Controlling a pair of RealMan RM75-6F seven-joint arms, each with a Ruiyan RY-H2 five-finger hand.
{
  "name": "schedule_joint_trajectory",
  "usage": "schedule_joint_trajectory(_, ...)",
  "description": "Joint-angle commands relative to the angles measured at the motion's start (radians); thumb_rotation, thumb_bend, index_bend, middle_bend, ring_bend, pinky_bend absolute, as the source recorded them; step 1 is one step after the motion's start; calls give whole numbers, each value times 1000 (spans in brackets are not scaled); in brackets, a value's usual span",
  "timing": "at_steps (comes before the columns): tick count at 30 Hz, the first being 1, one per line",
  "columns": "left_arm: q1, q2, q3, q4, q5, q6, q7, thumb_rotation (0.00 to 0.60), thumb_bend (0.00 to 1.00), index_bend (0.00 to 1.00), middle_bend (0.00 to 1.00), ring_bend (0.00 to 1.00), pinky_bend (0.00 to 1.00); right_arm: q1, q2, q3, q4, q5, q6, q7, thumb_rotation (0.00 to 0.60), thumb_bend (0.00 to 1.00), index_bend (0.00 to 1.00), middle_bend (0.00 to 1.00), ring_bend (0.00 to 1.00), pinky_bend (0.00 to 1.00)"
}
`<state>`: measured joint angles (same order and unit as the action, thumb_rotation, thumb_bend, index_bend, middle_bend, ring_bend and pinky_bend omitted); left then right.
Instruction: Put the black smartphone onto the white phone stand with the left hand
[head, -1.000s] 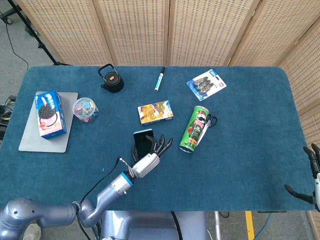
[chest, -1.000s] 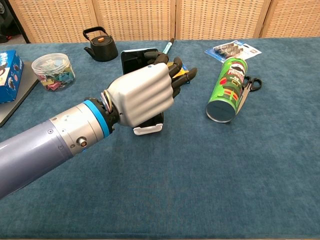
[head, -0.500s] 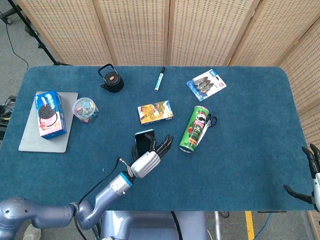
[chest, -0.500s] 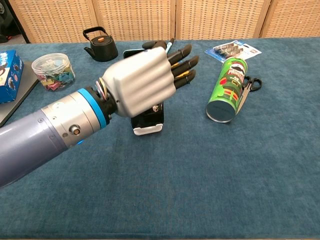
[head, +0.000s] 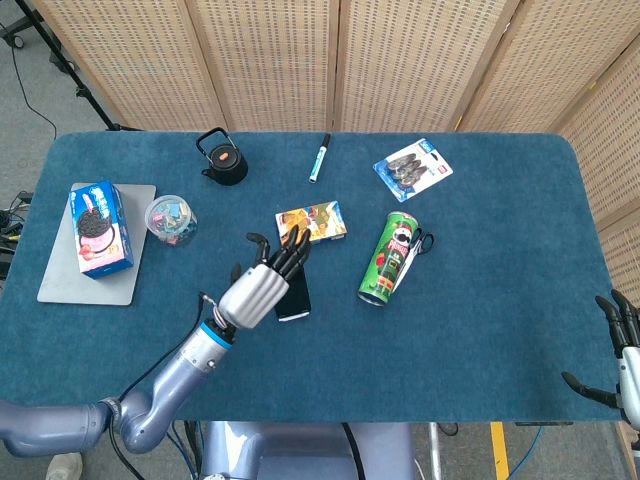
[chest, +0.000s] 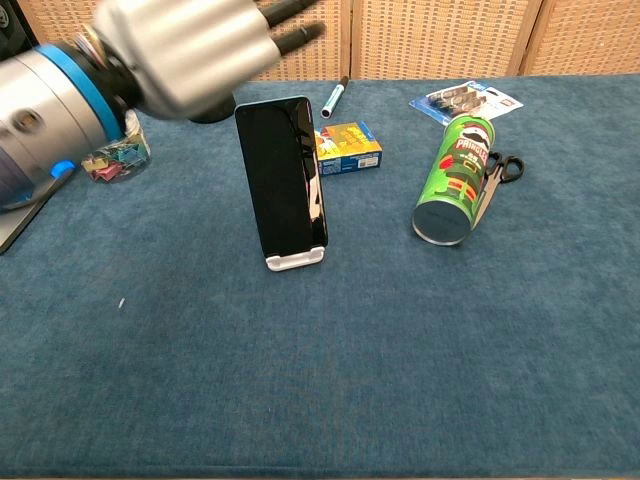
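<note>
From the chest camera I see the black smartphone standing upright and leaning back on the white phone stand, its lower edge seated in the stand's front lip. Nothing is touching the phone. My left hand is up and to the left of the phone, clear of it, fingers stretched out and apart — it holds nothing. In the head view the same hand sits just left of the phone, partly overlapping it from that angle.

Taking the phone as my reference: the small yellow box lies just behind it to the right, the marker pen further back, and the green chip can lies on its side well to the right, with black scissors touching the can's far side. The blister pack is behind the can. The tub of clips is to the phone's left, partly hidden by my arm.

My right hand shows only at the head view's lower right corner, far from the phone — fingers spread, nothing in it.
</note>
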<state>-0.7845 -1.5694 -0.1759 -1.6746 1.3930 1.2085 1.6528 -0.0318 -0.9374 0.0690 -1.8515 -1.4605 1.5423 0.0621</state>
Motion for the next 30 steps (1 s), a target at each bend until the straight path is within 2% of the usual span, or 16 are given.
schedule_joint_trajectory(1,35,51,-22,-44,-41,37,-57,600,0,41,0,3,370,1,0,0,-1,1,-1,-1,600,0,0,0,0,0)
schedule_joint_trajectory(3,61,92,-28,-71,-58,64,-101,600,0,41,0,0,310,1,0,0,-1,0,-2,-2,600,0,0,0,0,0)
schedule_joint_trajectory(6,121,158,-39,-129,-101,112,-241,600,0,41,0,0,189,1,-1,0,-2,0,0,-5,600,0,0,0,0,0)
schedule_joint_trajectory(9,179,240,-46,-181,-129,125,-459,600,0,41,0,0,106,0,-2,-1,-3,-3,2,-7,600,0,0,0,0,0)
schedule_joint_trajectory(12,236,321,-29,-175,-87,130,-723,600,0,41,0,0,81,-1,-1,-3,0,-11,5,-5,600,0,0,0,0,0)
schedule_joint_trajectory(16,329,394,17,-142,-58,162,-1022,600,0,41,0,0,47,-6,-2,-8,15,-20,13,0,600,0,0,0,0,0)
schedule_joint_trajectory(18,397,432,62,-156,-108,157,-1144,600,0,21,0,0,23,-8,-6,-11,21,-23,14,-6,600,0,0,0,0,0)
schedule_joint_trajectory(20,436,480,104,-180,-140,120,-1223,600,0,1,0,0,5,-7,-12,-13,25,-26,12,-15,600,0,0,0,0,0)
schedule_joint_trajectory(22,475,492,132,-164,-115,128,-1328,600,0,0,0,0,0,-4,-18,-15,27,-28,8,-28,600,0,0,0,0,0)
schedule_joint_trajectory(24,522,495,167,-132,-69,159,-1416,600,0,0,0,0,0,-4,-24,-18,31,-30,7,-40,600,0,0,0,0,0)
schedule_joint_trajectory(30,622,480,215,-63,42,279,-1568,600,0,0,0,0,0,-3,-40,-23,43,-43,9,-59,600,0,0,0,0,0)
